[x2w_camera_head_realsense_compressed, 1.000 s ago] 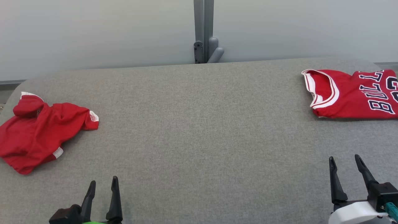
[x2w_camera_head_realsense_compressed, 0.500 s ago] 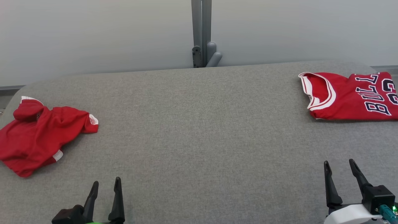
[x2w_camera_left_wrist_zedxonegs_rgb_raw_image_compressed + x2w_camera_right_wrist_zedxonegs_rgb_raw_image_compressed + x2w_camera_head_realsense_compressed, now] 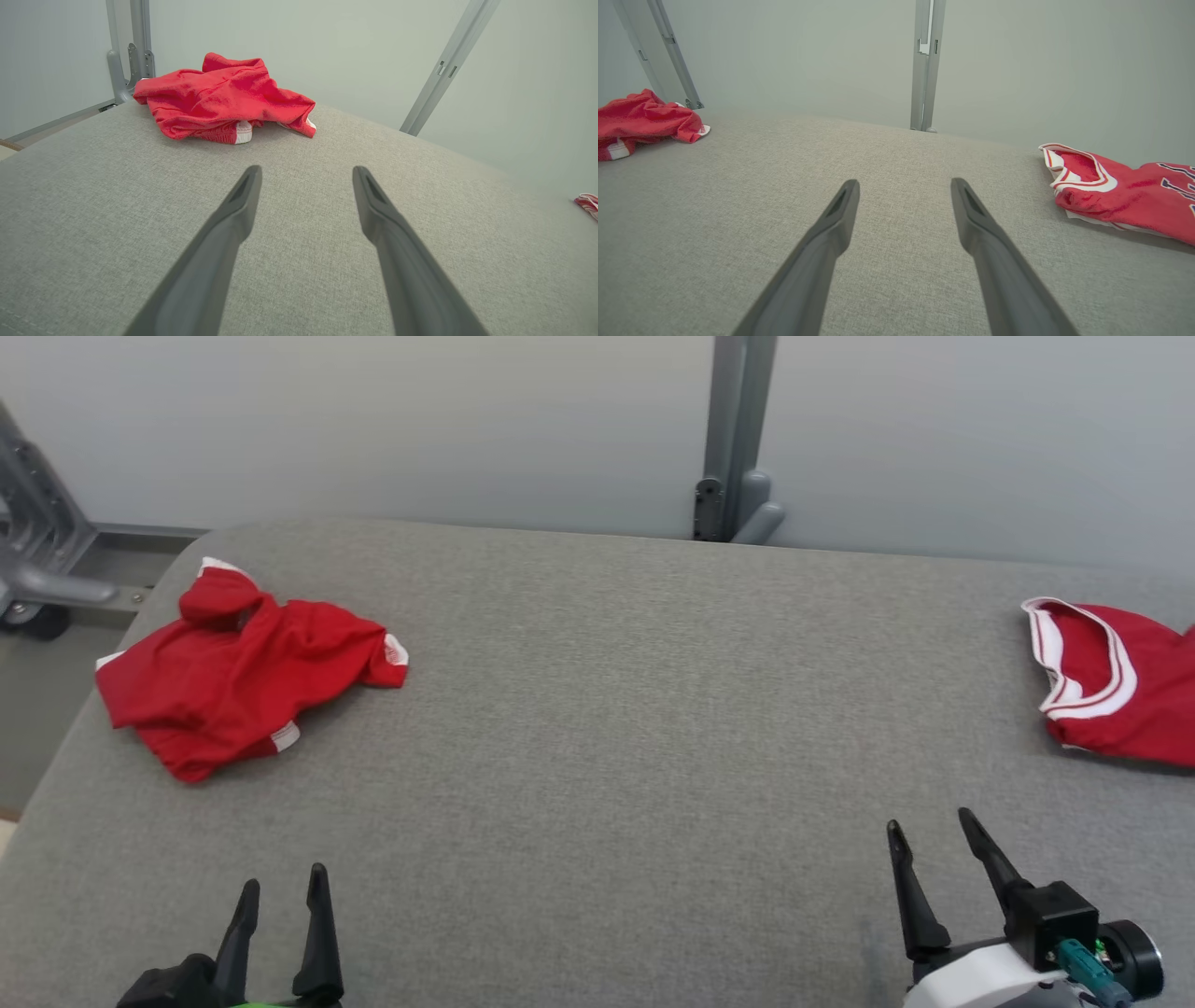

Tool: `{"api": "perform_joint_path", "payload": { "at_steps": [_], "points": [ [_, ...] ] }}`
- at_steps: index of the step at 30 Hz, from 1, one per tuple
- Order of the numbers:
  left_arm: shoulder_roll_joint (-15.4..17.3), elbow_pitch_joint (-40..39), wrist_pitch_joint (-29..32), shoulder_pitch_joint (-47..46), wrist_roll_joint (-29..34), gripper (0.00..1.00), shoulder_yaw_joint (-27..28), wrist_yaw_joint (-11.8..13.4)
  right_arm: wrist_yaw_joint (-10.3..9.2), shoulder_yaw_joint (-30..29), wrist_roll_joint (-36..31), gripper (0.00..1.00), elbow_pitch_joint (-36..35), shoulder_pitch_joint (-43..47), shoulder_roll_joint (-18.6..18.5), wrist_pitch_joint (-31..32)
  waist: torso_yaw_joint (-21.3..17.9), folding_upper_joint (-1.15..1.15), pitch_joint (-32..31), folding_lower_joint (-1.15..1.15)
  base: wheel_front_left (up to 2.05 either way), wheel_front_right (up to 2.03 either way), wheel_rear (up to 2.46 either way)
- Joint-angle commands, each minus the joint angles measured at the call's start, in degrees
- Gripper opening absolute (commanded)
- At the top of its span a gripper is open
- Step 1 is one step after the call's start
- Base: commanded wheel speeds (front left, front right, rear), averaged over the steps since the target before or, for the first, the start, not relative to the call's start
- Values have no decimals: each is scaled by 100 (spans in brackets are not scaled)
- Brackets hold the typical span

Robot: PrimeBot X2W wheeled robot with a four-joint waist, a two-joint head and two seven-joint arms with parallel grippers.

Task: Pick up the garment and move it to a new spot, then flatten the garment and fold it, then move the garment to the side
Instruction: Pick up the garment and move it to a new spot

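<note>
Garment of crumpled red fabric (image 3: 238, 677) is shown far left on the grey cloth-covered table (image 3: 597, 709), apart from left gripper (image 3: 283, 878) and right gripper (image 3: 930, 819), both held spread and empty.

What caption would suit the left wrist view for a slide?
Open left tool over the grey padded table, pointing toward a crumpled red garment.

Left gripper (image 3: 285, 875), right gripper (image 3: 929, 817): both agape.

Lab-like test bay: grey padded table (image 3: 597, 756), bare partitions (image 3: 373, 420), metal posts (image 3: 738, 429).
</note>
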Motion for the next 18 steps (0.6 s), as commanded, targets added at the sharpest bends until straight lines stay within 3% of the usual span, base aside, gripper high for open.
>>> {"api": "perform_joint_path", "payload": {
  "at_steps": [1, 10, 18],
  "points": [
    [23, 3, 3, 103, 29, 100, 131, 11, -8, 176, 59, 100, 60, -114, -7, -16, 681, 26, -50, 0, 0, 0, 0],
    [19, -39, 2, 224, -68, 100, 398, 11, -8, 579, 166, 100, 142, -225, -5, -16, 1128, 26, -36, 0, 0, 0, 0],
    [53, 282, 2, -524, -16, 100, 147, 11, -8, 703, 177, 100, 44, -436, -87, -16, 988, 26, 545, 0, 0, 0, 0]
  ]
}}
